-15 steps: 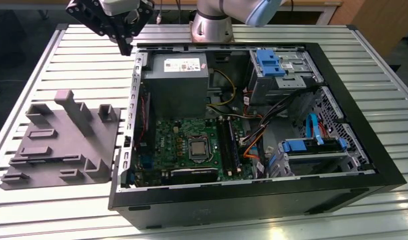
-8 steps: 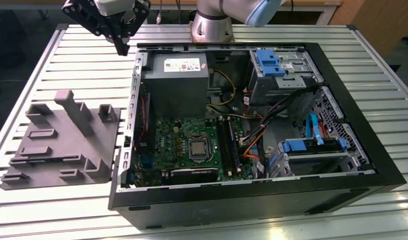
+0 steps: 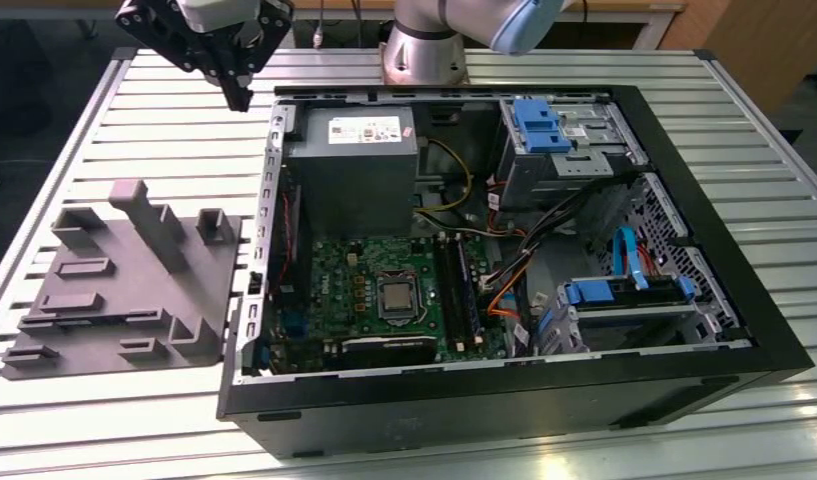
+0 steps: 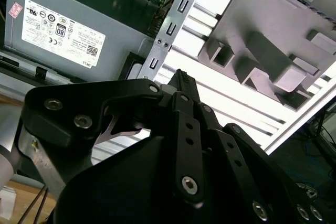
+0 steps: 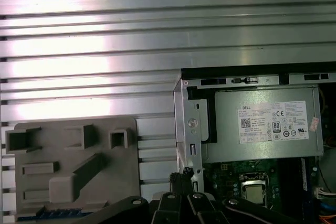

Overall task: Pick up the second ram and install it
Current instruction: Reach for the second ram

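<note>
Blue ram (image 5: 47, 213) mostly hidden, claw (image 5: 181, 181) pinched

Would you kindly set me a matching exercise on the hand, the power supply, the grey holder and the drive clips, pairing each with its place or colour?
Things:
1. hand
2. power supply
3. grey holder
4. drive clips

Place or colour:
a. blue
b. inside the case, with a white label on top
c. flat on the table, at the exterior view's left of the case
d. in the air, near a corner of the case

Pairs: 1-d, 2-b, 3-c, 4-a.
</note>
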### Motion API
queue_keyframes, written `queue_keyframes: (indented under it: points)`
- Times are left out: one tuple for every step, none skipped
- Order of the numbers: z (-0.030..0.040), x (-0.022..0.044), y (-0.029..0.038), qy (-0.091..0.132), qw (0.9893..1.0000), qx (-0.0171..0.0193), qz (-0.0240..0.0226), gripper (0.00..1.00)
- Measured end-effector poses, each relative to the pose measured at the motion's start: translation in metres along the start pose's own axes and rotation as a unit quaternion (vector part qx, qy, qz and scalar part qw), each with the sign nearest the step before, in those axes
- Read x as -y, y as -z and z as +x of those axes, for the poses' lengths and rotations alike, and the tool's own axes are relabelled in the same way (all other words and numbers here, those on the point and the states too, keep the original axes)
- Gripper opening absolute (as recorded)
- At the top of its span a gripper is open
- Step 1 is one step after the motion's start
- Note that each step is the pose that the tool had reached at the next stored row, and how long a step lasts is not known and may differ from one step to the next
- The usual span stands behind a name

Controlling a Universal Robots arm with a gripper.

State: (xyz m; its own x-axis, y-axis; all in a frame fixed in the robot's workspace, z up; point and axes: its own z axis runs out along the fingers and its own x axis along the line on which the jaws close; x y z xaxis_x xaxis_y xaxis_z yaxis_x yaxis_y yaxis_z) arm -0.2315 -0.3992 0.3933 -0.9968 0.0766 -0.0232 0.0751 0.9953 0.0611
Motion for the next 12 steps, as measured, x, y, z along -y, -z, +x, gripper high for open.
queue_keyframes:
  points:
    - [0.0005, 0.0001, 0.0000, 0.000, 1.0000, 0.0000, -0.0001, 0.11]
    - [0.0011, 0.0001, 0.0001, 0.000, 1.0000, 0.0000, -0.0001, 0.11]
    - [0.0015, 0.0001, 0.0000, 0.000, 1.0000, 0.0000, -0.0002, 0.11]
    - [0.0019, 0.0001, 0.0001, 0.000, 1.0000, 0.0000, -0.0003, 0.11]
    - [0.0023, 0.0002, 0.0001, 0.000, 1.0000, -0.0001, -0.0003, 0.11]
    - [0.0028, 0.0002, 0.0001, 0.000, 1.0000, 0.0000, -0.0003, 0.11]
    - [0.0032, 0.0003, 0.0001, 0.000, 1.0000, 0.0000, -0.0004, 0.11]
    - [0.0037, 0.0003, 0.0001, 0.000, 1.0000, -0.0001, -0.0003, 0.11]
    - [0.0043, 0.0003, 0.0002, 0.000, 1.0000, -0.0001, -0.0003, 0.11]
    - [0.0049, 0.0004, 0.0002, 0.000, 1.0000, -0.0001, -0.0004, 0.11]
    - [0.0056, 0.0004, 0.0002, 0.000, 1.0000, -0.0001, -0.0004, 0.11]
    - [0.0062, 0.0005, 0.0002, 0.000, 1.0000, 0.0000, -0.0004, 0.11]
